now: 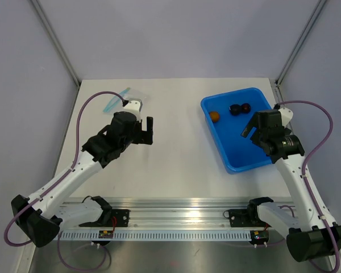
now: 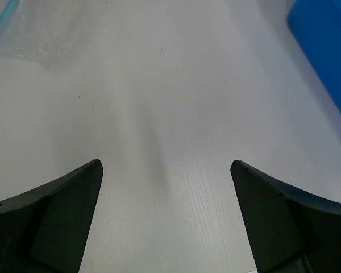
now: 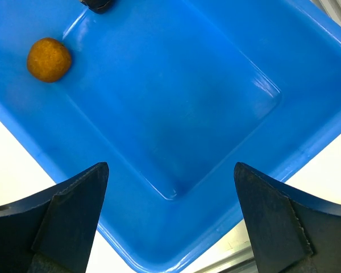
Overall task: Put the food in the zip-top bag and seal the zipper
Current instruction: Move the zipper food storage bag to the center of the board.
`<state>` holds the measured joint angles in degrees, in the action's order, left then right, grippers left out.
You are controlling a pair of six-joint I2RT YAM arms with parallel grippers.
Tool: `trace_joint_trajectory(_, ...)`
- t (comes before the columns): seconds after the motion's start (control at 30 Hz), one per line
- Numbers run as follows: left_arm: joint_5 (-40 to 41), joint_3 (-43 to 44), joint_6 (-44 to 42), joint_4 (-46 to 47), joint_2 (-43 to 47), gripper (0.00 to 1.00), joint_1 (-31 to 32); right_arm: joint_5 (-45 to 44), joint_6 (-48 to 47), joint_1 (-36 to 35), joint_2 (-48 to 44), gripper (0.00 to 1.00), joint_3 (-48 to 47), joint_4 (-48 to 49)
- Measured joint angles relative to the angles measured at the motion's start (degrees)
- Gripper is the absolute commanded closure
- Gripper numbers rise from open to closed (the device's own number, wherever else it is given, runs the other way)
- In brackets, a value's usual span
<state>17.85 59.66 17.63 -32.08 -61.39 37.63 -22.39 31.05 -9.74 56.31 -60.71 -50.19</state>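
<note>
The clear zip-top bag (image 1: 127, 95) lies at the far left of the table, its teal zipper strip (image 1: 116, 100) along one edge; a corner shows in the left wrist view (image 2: 28, 28). My left gripper (image 1: 149, 130) is open and empty over bare table, nearer than the bag. The orange-brown food piece (image 1: 215, 116) and two dark pieces (image 1: 240, 108) lie in the far end of the blue tray (image 1: 227, 153). My right gripper (image 1: 249, 128) is open and empty above the tray's middle. The orange piece shows in the right wrist view (image 3: 48, 59), with a dark piece at the top edge (image 3: 98, 4).
The blue tray also shows at the right edge of the left wrist view (image 2: 329, 51) and fills the right wrist view (image 3: 176, 114). A metal rail (image 1: 176, 219) runs along the table's near edge. Grey walls stand behind and beside the table.
</note>
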Motion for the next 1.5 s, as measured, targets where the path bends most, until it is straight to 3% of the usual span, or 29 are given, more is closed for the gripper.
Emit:
trace_joint_trajectory(0.33, 0.2, 0.4, 0.9, -1.4, -1.2, 0.01, 0.0, 1.1, -0.3, 0.0, -1.2, 0.00, 1.1, 1.6)
trace_joint_trajectory(0.53, 0.2, 4.4, 3.1, -4.0, -6.2, 0.01, -3.3, 2.1, -0.7, 0.0, -1.4, 0.00, 2.0, 2.5)
trace_joint_trajectory(0.7, -1.1, 13.4, 5.7, -8.8, -15.5, 0.01, -10.7, 3.1, -0.7, 0.0, -1.6, 0.01, 3.0, 2.9)
trace_joint_trajectory(0.93, -9.5, 18.1, 11.6, -8.9, -25.0, 0.10, -23.9, 7.3, -0.6, 0.0, -2.0, 0.01, 3.5, 5.1)
trace_joint_trajectory(1.13, -10.8, 30.9, 10.9, -9.5, -39.5, 0.01, -31.1, 9.5, -0.7, 0.0, -2.4, 0.01, 3.7, 5.9)
trace_joint_trajectory(1.27, -14.2, 42.8, 8.2, -8.9, -49.2, 0.01, -34.1, 10.2, -0.7, 0.0, -2.3, 0.01, 3.8, 6.1)
trace_joint_trajectory(1.5, -23.3, 55.7, 7.3, -4.4, -62.7, 0.01, -41.8, 12.7, -0.4, 0.0, -1.8, 0.01, 4.5, 6.1)
